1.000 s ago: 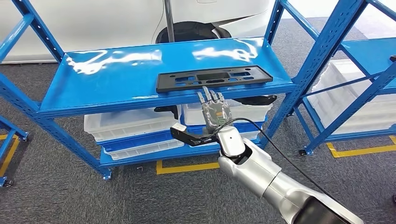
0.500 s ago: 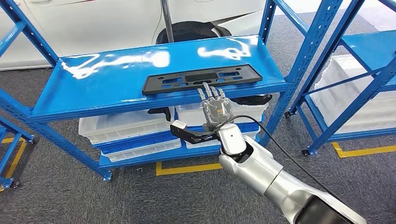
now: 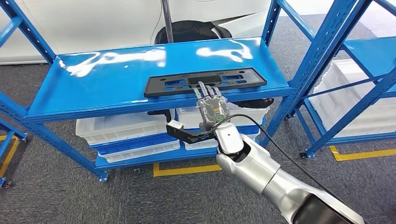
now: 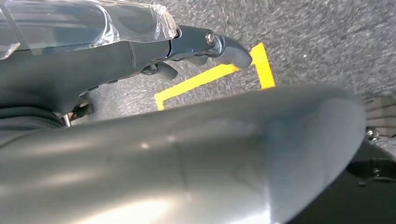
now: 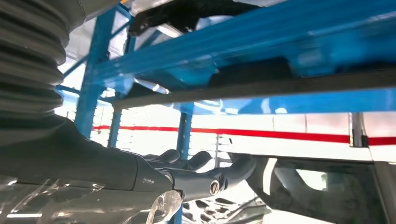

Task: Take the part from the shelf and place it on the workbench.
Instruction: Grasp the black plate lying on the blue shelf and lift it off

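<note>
Right hand (image 3: 212,108) risen since earlier frame, fingers spread and empty, tips now over part's front edge; grasp pending.

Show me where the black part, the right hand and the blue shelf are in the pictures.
black part (image 3: 177,86): head view, on its left half.
right hand (image 3: 211,108): head view, on the back of the hand.
blue shelf (image 3: 102,81): head view, on a bare part of its top board.

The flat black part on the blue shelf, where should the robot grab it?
Probably along its long front edge. The black part lies flat near the front lip of the blue shelf, and the right hand reaches it from that side, so fingers over the top and thumb under looks easiest.
</note>
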Available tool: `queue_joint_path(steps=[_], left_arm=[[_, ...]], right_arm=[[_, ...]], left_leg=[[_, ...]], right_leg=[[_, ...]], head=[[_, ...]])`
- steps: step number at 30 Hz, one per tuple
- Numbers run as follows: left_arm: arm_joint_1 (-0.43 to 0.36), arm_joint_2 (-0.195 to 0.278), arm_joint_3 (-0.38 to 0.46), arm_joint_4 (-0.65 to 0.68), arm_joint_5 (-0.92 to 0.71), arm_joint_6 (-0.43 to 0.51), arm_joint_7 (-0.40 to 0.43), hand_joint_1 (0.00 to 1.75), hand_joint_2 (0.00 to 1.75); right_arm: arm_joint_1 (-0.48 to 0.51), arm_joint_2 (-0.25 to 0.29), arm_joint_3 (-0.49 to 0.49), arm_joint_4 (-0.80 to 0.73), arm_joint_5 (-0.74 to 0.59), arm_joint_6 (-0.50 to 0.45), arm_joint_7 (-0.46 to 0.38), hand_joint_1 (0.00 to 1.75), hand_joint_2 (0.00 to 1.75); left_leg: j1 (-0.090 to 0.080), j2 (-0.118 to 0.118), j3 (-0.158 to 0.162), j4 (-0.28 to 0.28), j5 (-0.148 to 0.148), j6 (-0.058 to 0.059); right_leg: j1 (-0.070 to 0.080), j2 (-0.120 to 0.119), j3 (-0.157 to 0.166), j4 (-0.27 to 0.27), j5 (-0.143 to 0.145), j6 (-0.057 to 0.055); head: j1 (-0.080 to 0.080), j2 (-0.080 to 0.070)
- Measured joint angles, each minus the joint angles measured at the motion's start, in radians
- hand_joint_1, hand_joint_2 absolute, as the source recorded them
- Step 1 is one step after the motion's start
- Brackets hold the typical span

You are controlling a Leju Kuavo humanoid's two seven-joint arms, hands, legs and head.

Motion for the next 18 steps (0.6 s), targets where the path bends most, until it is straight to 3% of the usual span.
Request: queue_joint_path(steps=[3, 4, 5, 7, 9, 10, 14, 16, 18], left_arm=[[-0.002, -0.001, 0.0, 0.0, 0.0, 0.0, 0.0, 0.0, 0.0], [-0.001, -0.001, 0.0, 0.0, 0.0, 0.0, 0.0, 0.0, 0.0], [0.0, -0.001, 0.0, 0.0, 0.0, 0.0, 0.0, 0.0, 0.0], [0.002, -0.002, 0.0, 0.0, 0.0, 0.0, 0.0, 0.0, 0.0], [0.001, -0.002, 0.0, 0.0, 0.0, 0.0, 0.0, 0.0, 0.0], [0.0, -0.001, 0.0, 0.0, 0.0, 0.0, 0.0, 0.0, 0.0], [0.0, -0.001, 0.0, 0.0, 0.0, 0.0, 0.0, 0.0, 0.0], [-0.001, -0.001, 0.0, 0.0, 0.0, 0.0, 0.0, 0.0, 0.0], [-0.002, -0.002, 0.0, 0.0, 0.0, 0.0, 0.0, 0.0, 0.0]], right_arm=[[0.001, -0.001, 0.002, 0.0, -0.002, 0.0, 0.0, 0.0, 1.75], [0.003, -0.001, 0.003, 0.0, -0.002, 0.001, 0.0, 0.0, 1.75], [0.006, -0.001, 0.004, 0.0, -0.002, 0.001, -0.001, 0.0, 1.75], [0.007, -0.001, 0.003, 0.0, -0.002, 0.001, -0.001, 0.0, 1.75], [0.006, -0.001, 0.004, 0.0, -0.002, 0.001, -0.002, 0.0, 1.75], [0.006, -0.001, 0.004, -0.001, -0.002, 0.001, -0.002, 0.0, 1.75], [0.006, 0.0, 0.005, -0.004, -0.002, 0.001, -0.004, 0.0, 1.75], [0.005, 0.003, 0.004, -0.006, -0.002, 0.0, -0.005, 0.0, 1.75], [0.005, 0.004, 0.005, -0.007, -0.001, 0.002, -0.007, 0.0, 1.75]], left_leg=[[0.004, 0.0, 0.009, -0.002, -0.006, 0.005], [0.005, -0.001, 0.011, -0.002, -0.009, 0.004], [0.007, -0.001, 0.014, -0.002, -0.012, 0.002], [0.012, -0.003, 0.024, 0.001, -0.021, -0.008], [0.011, -0.005, 0.03, 0.007, -0.033, -0.021], [0.009, -0.005, 0.031, 0.009, -0.037, -0.027], [0.012, -0.004, 0.026, 0.027, -0.053, -0.039], [0.014, -0.001, -0.018, 0.119, -0.096, -0.045], [0.014, 0.0, -0.095, 0.264, -0.148, -0.048]], right_leg=[[-0.005, -0.001, -0.105, 0.19, -0.076, 0.011], [-0.008, -0.002, -0.132, 0.228, -0.079, 0.014], [-0.01, -0.002, -0.142, 0.228, -0.063, 0.016], [-0.017, -0.004, -0.101, 0.119, 0.015, 0.022], [-0.021, -0.003, -0.045, -0.005, 0.069, 0.023], [-0.021, -0.001, -0.031, -0.037, 0.077, 0.019], [-0.018, 0.003, -0.026, -0.045, 0.072, -0.012], [-0.019, 0.002, -0.021, -0.046, 0.069, -0.022], [-0.015, 0.002, -0.018, -0.046, 0.066, -0.028]], head=[[0.002, 0.0], [0.002, 0.0], [0.002, 0.0], [0.002, 0.0], [0.002, 0.0], [0.002, 0.0], [0.0, 0.0], [-0.003, 0.0], [-0.005, 0.0]])
